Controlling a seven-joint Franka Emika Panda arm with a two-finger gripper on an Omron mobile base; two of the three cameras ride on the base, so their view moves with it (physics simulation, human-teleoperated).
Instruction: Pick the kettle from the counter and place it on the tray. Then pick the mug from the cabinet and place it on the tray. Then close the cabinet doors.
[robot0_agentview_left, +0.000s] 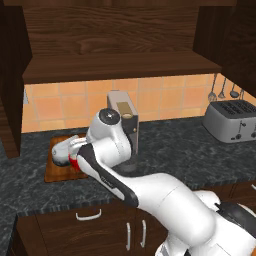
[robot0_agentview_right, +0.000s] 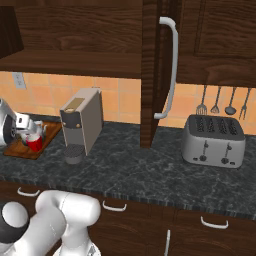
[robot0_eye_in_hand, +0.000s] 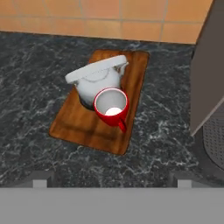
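Note:
The silver-grey kettle (robot0_eye_in_hand: 97, 82) stands on the reddish-brown tray (robot0_eye_in_hand: 74, 127), with the red mug (robot0_eye_in_hand: 112, 107) upright right beside it on the same board. My gripper (robot0_eye_in_hand: 111, 180) hovers above the tray, a little back from the mug, jaws wide open with nothing between them. In the right base view the mug (robot0_agentview_right: 34, 143) and kettle (robot0_agentview_right: 40, 129) sit on the tray (robot0_agentview_right: 25, 150) at the far left, under my hand. In the left base view my arm covers only the right part of the tray (robot0_agentview_left: 54, 172). The cabinet (robot0_agentview_left: 110, 35) stands open, and its right door (robot0_agentview_right: 151, 75) juts out over the counter (robot0_agentview_right: 150, 165).
A tall grey coffee machine (robot0_agentview_right: 82, 122) stands just right of the tray. A boxy toaster (robot0_agentview_right: 214, 140) sits farther right, under hanging utensils (robot0_agentview_right: 216, 102). The open door's long silver handle (robot0_agentview_right: 170, 70) hangs above the middle of the worktop.

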